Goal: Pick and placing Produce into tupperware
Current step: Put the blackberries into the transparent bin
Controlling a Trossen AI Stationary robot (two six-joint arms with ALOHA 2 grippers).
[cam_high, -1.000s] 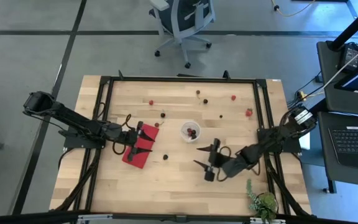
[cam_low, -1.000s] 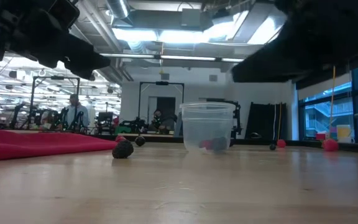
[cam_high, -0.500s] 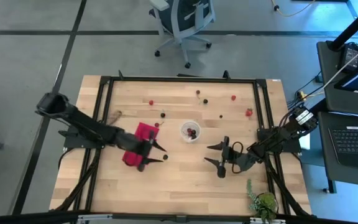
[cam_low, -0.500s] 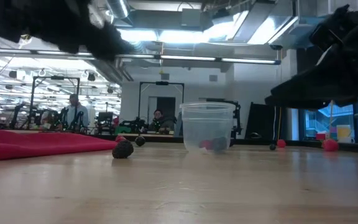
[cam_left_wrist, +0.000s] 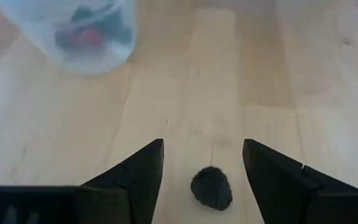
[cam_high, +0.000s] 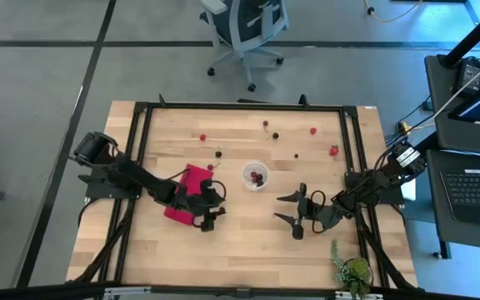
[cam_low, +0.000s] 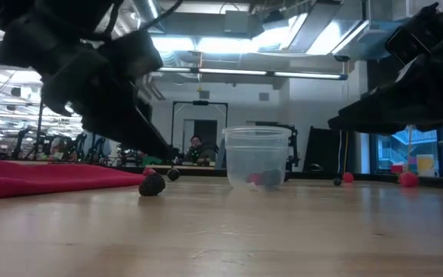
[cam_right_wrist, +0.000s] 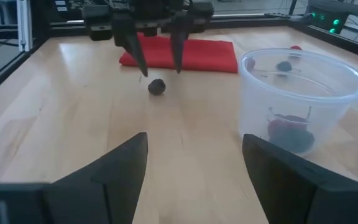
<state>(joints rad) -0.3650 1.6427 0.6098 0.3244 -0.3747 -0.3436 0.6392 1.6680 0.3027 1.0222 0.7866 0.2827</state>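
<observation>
1. My left gripper [cam_left_wrist: 202,163] hangs spread apart over a blackberry on the tabletop [cam_high: 248,233], beside the magenta cloth [cam_high: 187,193].
2. I'd descend straight, straddling it, and pinch gently.
3. Then carry it to the tupperware [cam_high: 255,175]; the right gripper [cam_high: 288,210] waits nearby, fingers apart.

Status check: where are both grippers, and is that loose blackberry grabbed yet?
Left gripper open, straddling blackberry on table, not gripped. Right gripper open, idle right of tupperware. Tupperware holds a few fruits. Nothing blocking.
</observation>
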